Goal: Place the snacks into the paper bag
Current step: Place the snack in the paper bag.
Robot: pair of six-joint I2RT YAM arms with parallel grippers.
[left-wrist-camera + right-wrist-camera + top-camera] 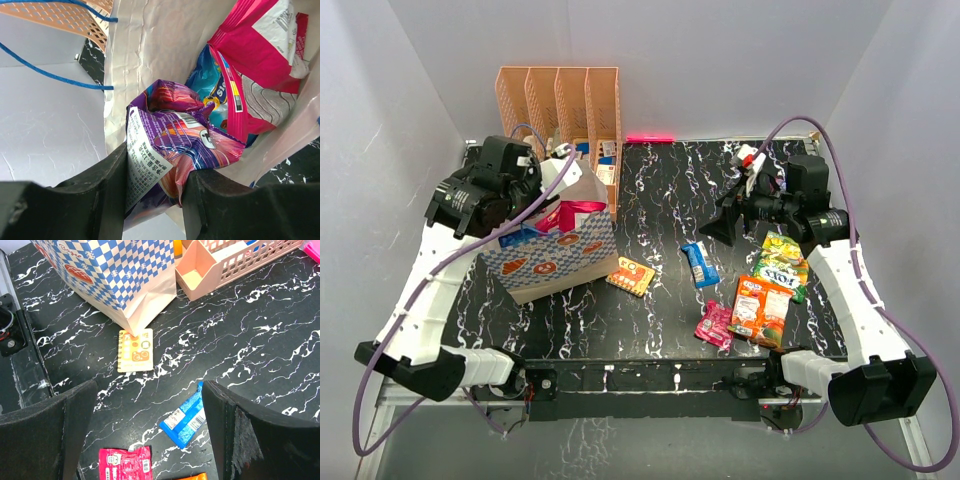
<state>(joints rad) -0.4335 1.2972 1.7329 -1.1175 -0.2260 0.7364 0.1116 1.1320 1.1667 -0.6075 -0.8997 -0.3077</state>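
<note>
The paper bag [555, 252] stands open at the left, with blue checks and donut prints. My left gripper [542, 200] is at its mouth, shut on a purple packet [175, 135] held over the bag's inside [150, 45]. A magenta-silver packet [260, 60] and a blue packet [207, 85] lie in the bag. My right gripper [725, 225] is open and empty above the table [150, 430]. Below it lie a blue packet [185, 417] [699, 263] and a pink packet [125, 465] [714, 325]. An orange packet [760, 308] and a green-yellow packet [780, 262] lie at the right.
A peach perforated file rack [560, 100] stands behind the bag, also in the right wrist view [235, 260]. A small orange spiral-bound card [631, 275] [135, 350] lies at the bag's front corner. A pink bar [650, 136] lies at the table's back edge.
</note>
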